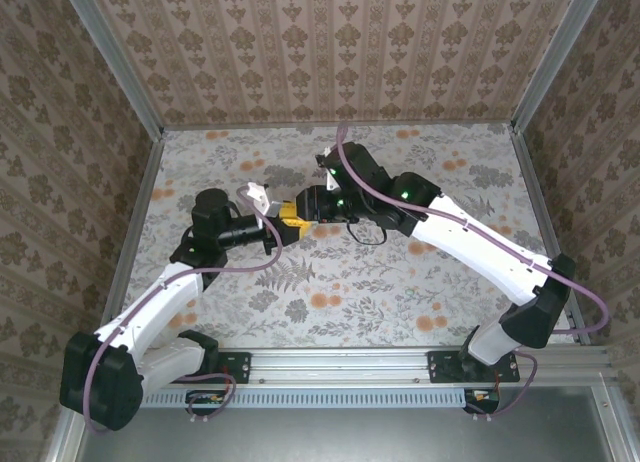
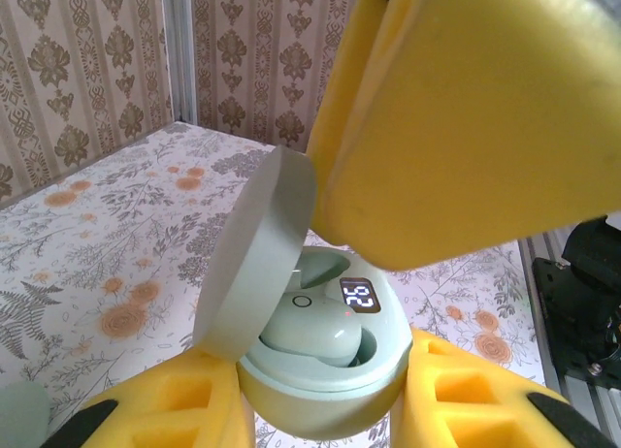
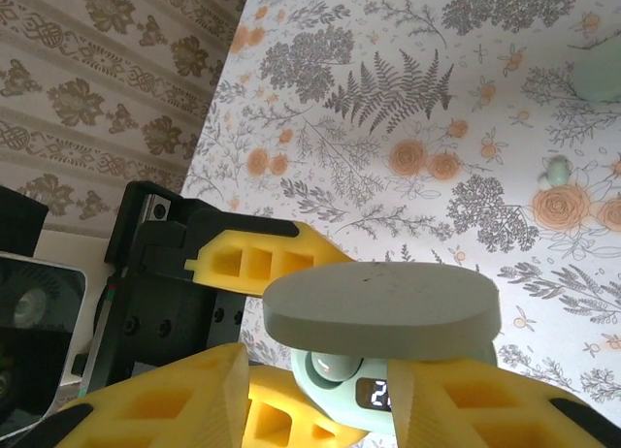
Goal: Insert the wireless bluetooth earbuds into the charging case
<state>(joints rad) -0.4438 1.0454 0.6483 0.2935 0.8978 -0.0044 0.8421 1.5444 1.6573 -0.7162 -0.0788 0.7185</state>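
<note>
The left pincer (image 2: 325, 409) is clamped on the base of the charging case (image 2: 320, 375), apparently holding it off the table (image 2: 87, 235). The lid (image 2: 257, 259) is swung up at 10 o'clock and the mouth faces up. One earbud (image 2: 315, 336) sits inside beside the lit display (image 2: 357, 295); the well at its 12 o'clock looks empty. The right pincer (image 3: 318, 366) hangs just over the mouth, its fingers apart with nothing visibly held. A small mint piece (image 3: 558, 167), possibly the other earbud, lies on the table at 1 o'clock from the case, well apart. The free right arm looks better placed to fetch it.
</note>
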